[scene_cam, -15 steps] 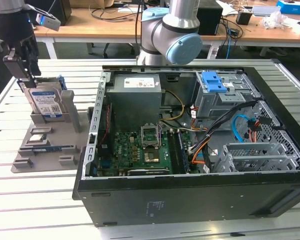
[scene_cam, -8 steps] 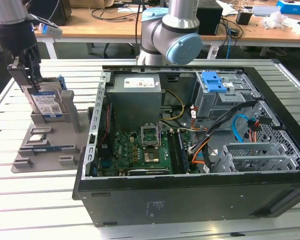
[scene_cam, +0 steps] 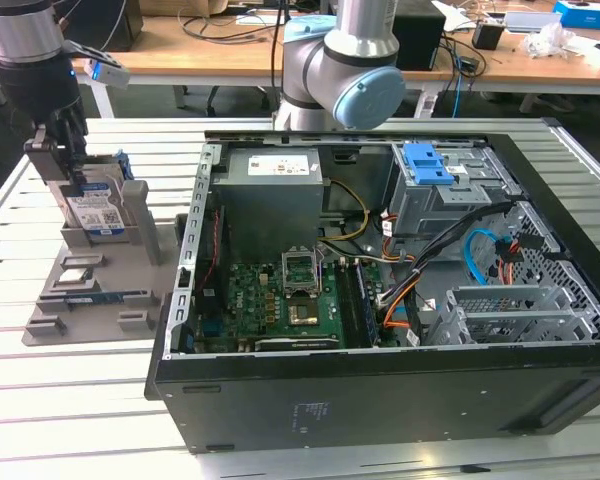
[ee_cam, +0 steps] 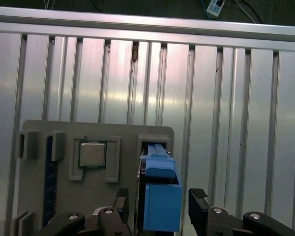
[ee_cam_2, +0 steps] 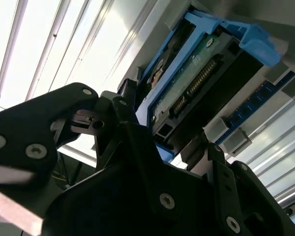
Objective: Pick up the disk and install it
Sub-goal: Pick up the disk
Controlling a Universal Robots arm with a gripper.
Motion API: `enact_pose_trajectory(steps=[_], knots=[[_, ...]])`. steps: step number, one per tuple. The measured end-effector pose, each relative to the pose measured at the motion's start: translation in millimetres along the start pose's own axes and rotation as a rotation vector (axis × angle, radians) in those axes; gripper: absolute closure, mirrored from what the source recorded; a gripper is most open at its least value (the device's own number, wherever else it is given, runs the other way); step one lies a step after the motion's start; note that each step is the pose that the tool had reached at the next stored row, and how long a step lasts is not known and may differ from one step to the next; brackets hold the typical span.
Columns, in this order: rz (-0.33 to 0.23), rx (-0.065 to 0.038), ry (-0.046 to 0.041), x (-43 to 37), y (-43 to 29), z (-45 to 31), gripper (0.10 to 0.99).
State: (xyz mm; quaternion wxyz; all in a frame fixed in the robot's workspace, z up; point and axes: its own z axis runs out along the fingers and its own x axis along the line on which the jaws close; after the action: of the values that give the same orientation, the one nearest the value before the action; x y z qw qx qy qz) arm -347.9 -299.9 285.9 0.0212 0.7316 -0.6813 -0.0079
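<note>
Item: the disk [scene_cam: 95,213], silver with a white-and-blue label and a blue carrier rail, standing on edge in an upright slot of the grey fixture tray [scene_cam: 42,318], at the exterior view's left, well apart from the computer case [scene_cam: 380,400]. Gripper [ee_cam: 159,202]: hangs directly over the disk, jaws apart and straddling it, one of the fingers [ee_cam: 199,199] on each side with a slim gap to the blue rail; nothing held. Step in hand, as judged: the grasp. It would go best with the pads centred on the disk's flat faces and closing squarely, so the disk does not cock in its slot. Tray contents: the disk; a small square chip [ee_cam: 92,154] in a shallow recess; a thin memory stick [ee_cam: 50,187] on edge in a narrow groove. Case contents: motherboard [scene_cam: 280,300], grey drive cage [scene_cam: 425,215] topped by a blue bracket [scene_cam: 425,165], with cables between them.
</note>
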Motion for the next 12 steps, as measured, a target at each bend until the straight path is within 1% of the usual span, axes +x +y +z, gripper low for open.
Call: enact_pose_trajectory(steps=[4,5,8,9,12], knots=[[0.0,0.0,-0.0004,0.0,-0.1,0.0,0.486],[0.0,0.0,-0.0005,0.0,-0.2,0.0,0.498],[0.0,0.0,-0.001,0.0,-0.2,0.0,0.69],[0.0,0.0,-0.001,0.0,-0.2,0.0,0.718],[0.0,0.0,-0.0011,0.0,-0.3,0.0,0.718]])
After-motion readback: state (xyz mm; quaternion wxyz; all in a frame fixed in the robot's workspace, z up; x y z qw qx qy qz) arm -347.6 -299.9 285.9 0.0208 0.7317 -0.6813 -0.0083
